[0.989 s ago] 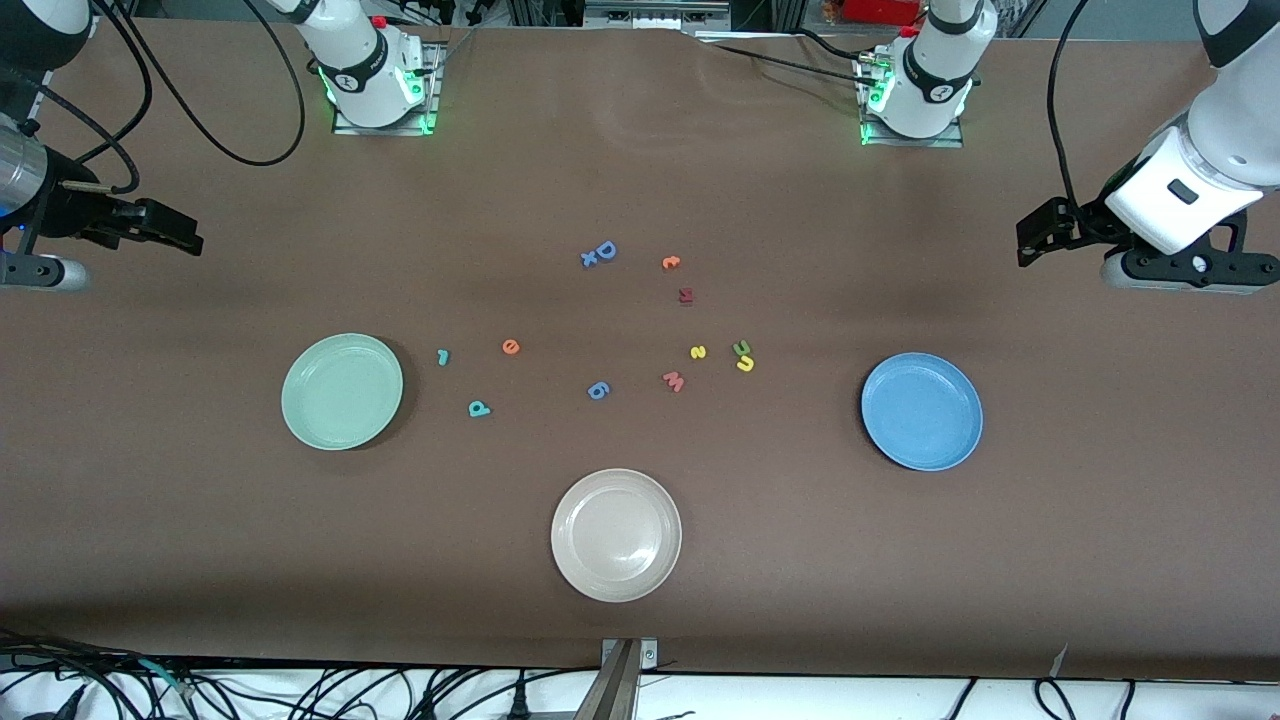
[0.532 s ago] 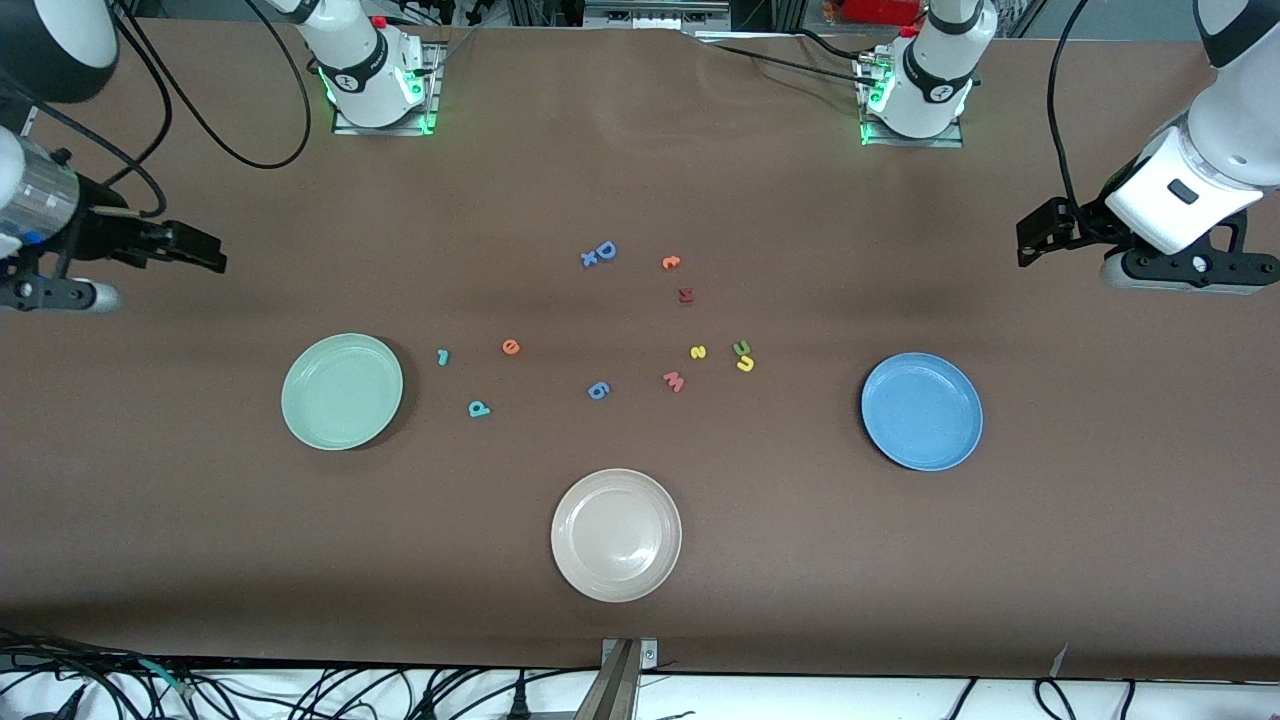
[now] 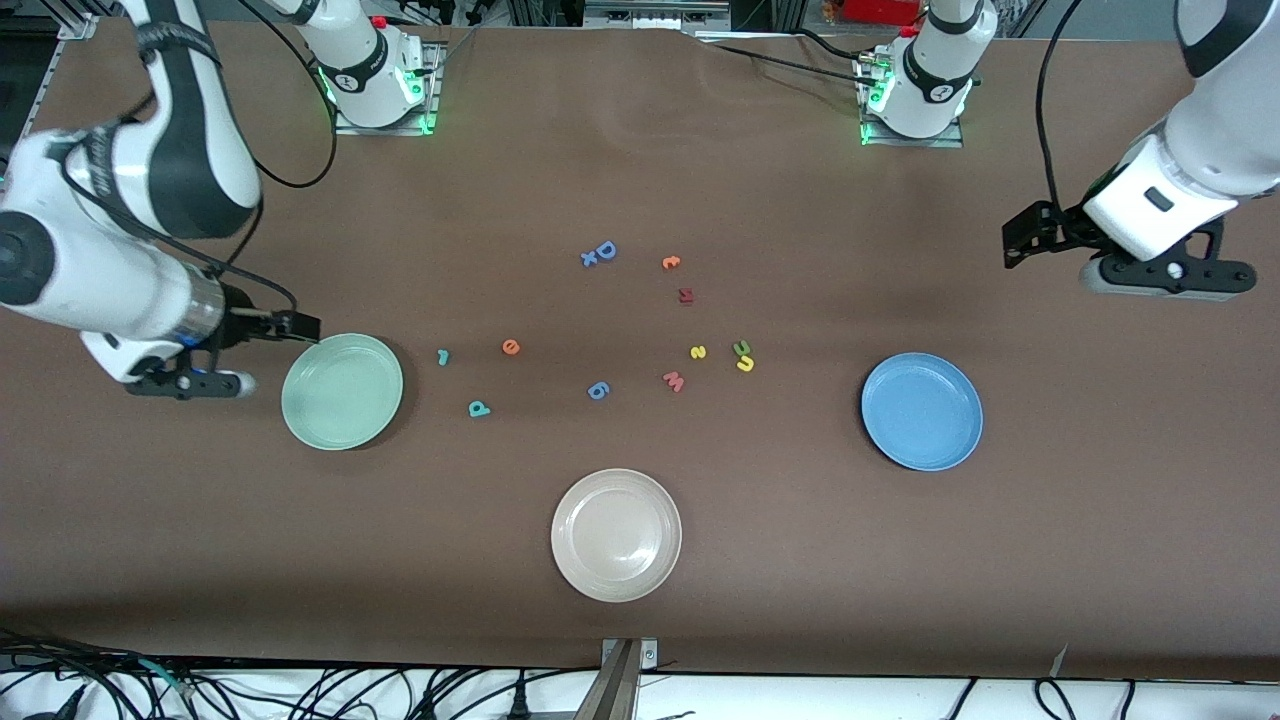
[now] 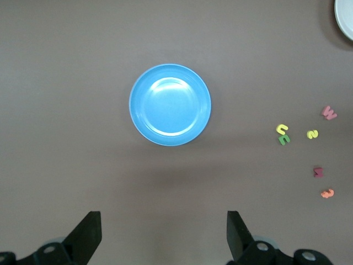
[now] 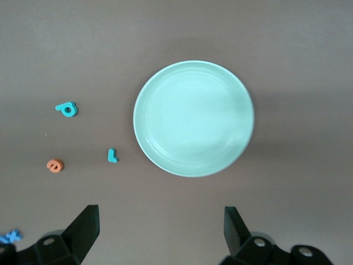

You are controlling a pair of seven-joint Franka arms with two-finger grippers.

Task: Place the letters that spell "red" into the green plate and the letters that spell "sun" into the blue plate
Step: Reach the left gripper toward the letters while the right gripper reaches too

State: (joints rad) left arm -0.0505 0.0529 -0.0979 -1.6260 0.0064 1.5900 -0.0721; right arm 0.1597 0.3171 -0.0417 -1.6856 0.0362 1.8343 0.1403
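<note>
The green plate [image 3: 342, 391] [image 5: 193, 118] lies toward the right arm's end. Beside it on the table are the teal r [image 3: 443, 357] [image 5: 112, 156], orange e [image 3: 511, 347] [image 5: 54, 164] and teal d [image 3: 479, 408] [image 5: 67, 109]. The blue plate [image 3: 922, 411] [image 4: 170, 105] lies toward the left arm's end. The yellow s [image 3: 698, 352] [image 4: 313, 134], green n [image 3: 741, 348] [image 4: 284, 139] and yellow u [image 3: 745, 364] [image 4: 282, 130] sit mid-table. My right gripper [image 3: 302, 327] [image 5: 160, 229] hovers open and empty by the green plate's rim. My left gripper [image 3: 1020, 240] [image 4: 164, 232] hangs open and empty over bare table at the left arm's end.
A beige plate [image 3: 616, 535] sits nearest the front camera. Other letters lie mid-table: a pink w [image 3: 673, 381], a blue g-like one [image 3: 598, 390], a blue D with an x [image 3: 600, 253], an orange c-like one [image 3: 671, 262] and a dark red one [image 3: 685, 295].
The right arm has swung in from the table's end and come to the green plate's rim. The left gripper has shifted slightly toward the middle. Letters and plates have not moved.
</note>
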